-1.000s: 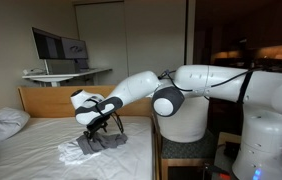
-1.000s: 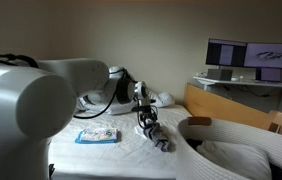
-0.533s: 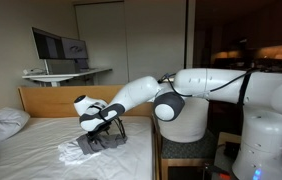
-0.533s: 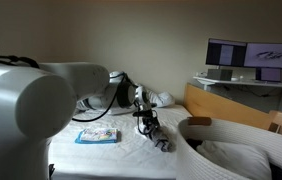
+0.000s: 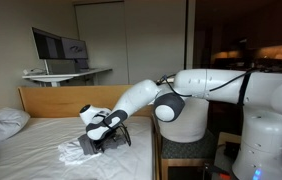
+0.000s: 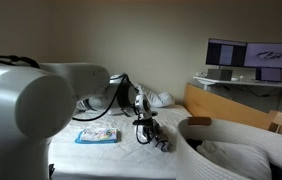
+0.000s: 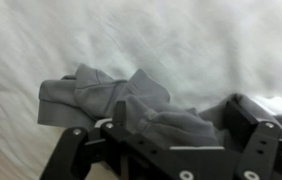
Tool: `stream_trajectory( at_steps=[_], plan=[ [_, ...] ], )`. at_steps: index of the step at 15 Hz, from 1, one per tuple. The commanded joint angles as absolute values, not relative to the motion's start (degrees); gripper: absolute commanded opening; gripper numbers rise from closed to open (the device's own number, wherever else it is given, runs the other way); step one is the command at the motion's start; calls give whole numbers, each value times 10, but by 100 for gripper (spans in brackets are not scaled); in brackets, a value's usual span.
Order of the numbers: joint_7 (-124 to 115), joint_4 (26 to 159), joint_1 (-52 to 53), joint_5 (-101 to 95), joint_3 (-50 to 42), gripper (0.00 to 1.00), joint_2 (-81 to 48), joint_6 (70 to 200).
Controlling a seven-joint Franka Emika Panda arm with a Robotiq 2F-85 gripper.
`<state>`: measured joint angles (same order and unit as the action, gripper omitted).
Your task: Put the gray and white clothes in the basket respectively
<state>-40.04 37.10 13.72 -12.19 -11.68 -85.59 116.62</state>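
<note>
A robot arm reaches down over a bed (image 5: 31, 135) made up with a white sheet. The task looks barely begun, since neither garment is in the basket. The gripper (image 5: 105, 138) hangs directly over the gray garment (image 7: 96, 95) with its jaws spread wide and nothing clamped between them. The gray garment lies rumpled on the sheet near the bed's edge. The white garment (image 5: 71, 152) lies just beside it, crumpled and untouched. A rounded white form under the arm's elbow, next to the bed, appears to be the basket (image 5: 186, 125); its rim is hidden by the arm. Left to do, as a judgement: close on the gray garment, carry it to the basket and drop it in, then repeat with the white one.

The wrist view alone shows the detail of the approach. The dark fingers (image 7: 73, 150) stand on either side of a raised fold of gray cloth, which sits between them unpinched.

In an exterior view, a plump pillow (image 5: 1, 122) rests at the head of the bed, well apart from the garments. In an exterior view from the opposite side, a flat blue and white packet (image 6: 96, 135) lies on the sheet near the gripper; it appears in no other view.
</note>
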Motion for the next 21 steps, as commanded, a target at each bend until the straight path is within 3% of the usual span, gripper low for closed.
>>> stream_trajectory(
  at_steps=[1,2,3,4,10,11,13,17,20,21],
  plan=[
    [-447,411,149,-146,-132,100,-856,1180],
    [-461,416,152,-150,-136,100,-857,1176],
    [-470,417,152,-152,-136,75,-857,1174],
    [-479,420,153,-156,-138,74,-857,1178],
    [-574,427,169,-201,-167,34,-857,1268],
    [-597,431,172,-211,-174,78,-858,1295],
    [-648,444,180,-240,-195,74,-858,1350],
    [-754,471,200,-292,-239,98,-858,1402],
    [-813,486,214,-324,-260,100,-858,1389],
    [-817,488,216,-332,-259,73,-858,1380]
  ],
)
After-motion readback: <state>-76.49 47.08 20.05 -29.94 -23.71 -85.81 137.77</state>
